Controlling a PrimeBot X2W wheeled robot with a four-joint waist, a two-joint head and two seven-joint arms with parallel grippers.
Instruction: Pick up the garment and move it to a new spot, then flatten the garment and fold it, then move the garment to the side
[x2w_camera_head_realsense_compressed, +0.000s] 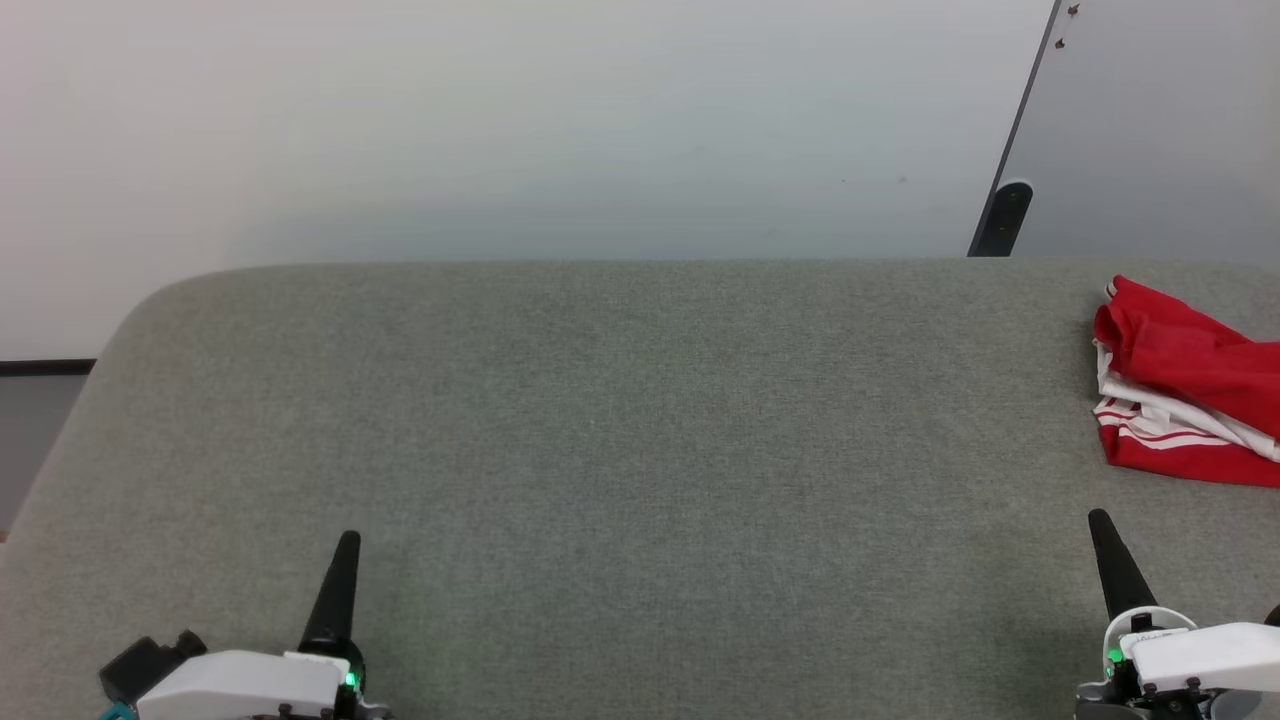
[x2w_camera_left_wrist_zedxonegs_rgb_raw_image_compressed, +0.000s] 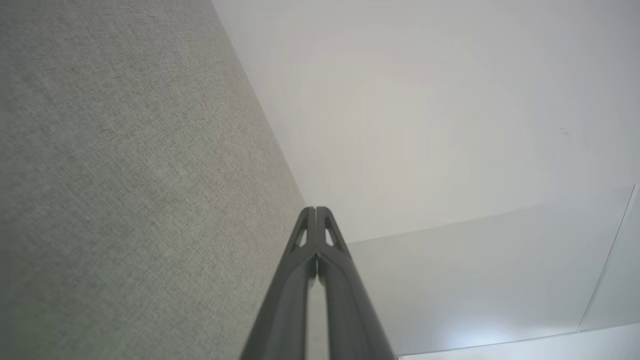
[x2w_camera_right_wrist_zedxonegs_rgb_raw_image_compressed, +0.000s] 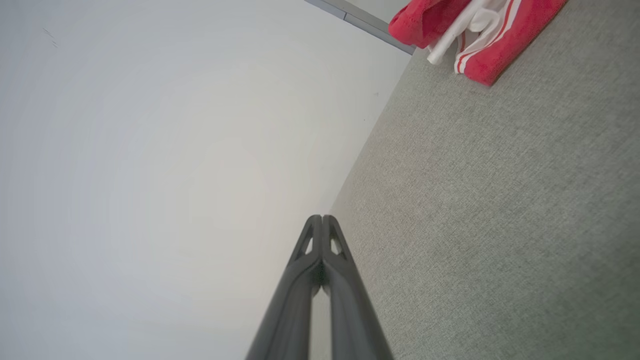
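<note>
I see the garment (x2w_camera_head_realsense_compressed: 1185, 390) bunched at the frame's right edge, near the far edge of the grey surface (x2w_camera_head_realsense_compressed: 620, 420). My left gripper (x2w_camera_head_realsense_compressed: 347, 542) and right gripper (x2w_camera_head_realsense_compressed: 1100, 520), fingers pressed together, sit low, with wide open surface between them.

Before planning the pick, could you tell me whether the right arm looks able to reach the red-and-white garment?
Probably yes: only bare grey fabric surface lies between the shut right tool and the red-and-white jersey garment ahead of it.

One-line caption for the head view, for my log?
Bundled red-and-white jersey at right edge of the grey table; left tool and right tool shut and empty in front.
</note>
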